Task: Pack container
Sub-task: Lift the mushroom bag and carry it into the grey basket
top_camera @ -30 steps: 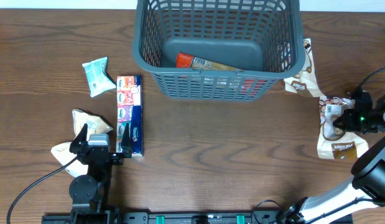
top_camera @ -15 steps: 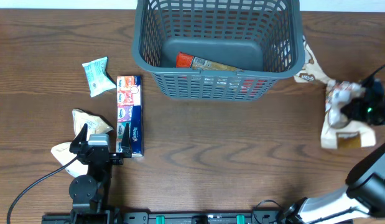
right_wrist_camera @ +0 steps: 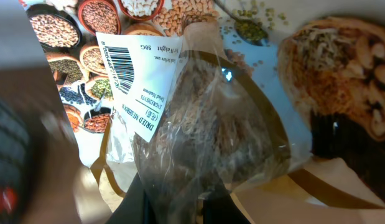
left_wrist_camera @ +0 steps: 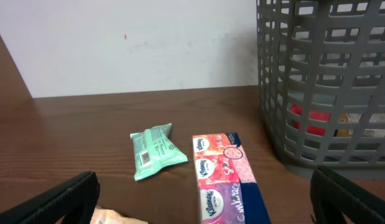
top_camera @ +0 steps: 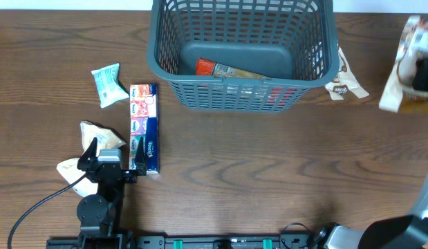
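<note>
We see a big dark grey basket [top_camera: 227,93] with slotted walls standing at the far middle of a brown wooden table [top_camera: 255,173]; in the left wrist view it [left_wrist_camera: 323,93] rises on the right. On its floor lie a red packet [top_camera: 205,68] and a tan packet [top_camera: 245,72], touching end to end. Just beside the basket's right wall a brown-and-white pouch [top_camera: 343,81] lies flat. At the right edge, well apart from the basket, the right gripper [top_camera: 424,72] is raised off the table, its fingers clenched on a clear bag [top_camera: 407,66] with a white label; the right wrist view shows it [right_wrist_camera: 204,124] filled with dried brown pieces. To the basket's left lie a long tissue pack [top_camera: 144,128] and, beyond that, a small green packet [top_camera: 108,84]. Near the front left, the left gripper [top_camera: 111,158] is held raised with its fingers [left_wrist_camera: 55,199] spread wide and released, grasping nothing, beside a crinkled cream packet [top_camera: 96,131].
</note>
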You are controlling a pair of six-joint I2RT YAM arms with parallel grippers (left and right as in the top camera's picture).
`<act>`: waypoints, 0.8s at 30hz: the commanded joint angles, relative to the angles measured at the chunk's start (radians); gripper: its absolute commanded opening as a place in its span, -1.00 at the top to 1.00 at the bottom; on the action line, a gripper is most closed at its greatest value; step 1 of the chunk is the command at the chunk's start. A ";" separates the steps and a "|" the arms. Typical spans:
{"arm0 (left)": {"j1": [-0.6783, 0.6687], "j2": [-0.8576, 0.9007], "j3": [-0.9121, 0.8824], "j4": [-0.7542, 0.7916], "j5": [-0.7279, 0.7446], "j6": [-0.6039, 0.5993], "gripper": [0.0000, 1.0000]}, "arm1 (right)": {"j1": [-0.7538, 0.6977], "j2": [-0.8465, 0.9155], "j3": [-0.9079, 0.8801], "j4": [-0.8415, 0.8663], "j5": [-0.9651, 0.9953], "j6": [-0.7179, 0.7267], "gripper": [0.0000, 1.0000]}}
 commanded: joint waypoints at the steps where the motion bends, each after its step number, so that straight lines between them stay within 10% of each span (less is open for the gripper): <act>1: 0.000 0.000 -0.017 0.005 -0.010 0.012 -0.97 | 0.093 -0.032 0.102 0.039 -0.076 0.095 0.98; 24: 0.000 0.000 -0.017 0.005 0.046 0.012 -0.97 | 0.772 0.414 0.826 -0.533 -0.102 -0.554 0.99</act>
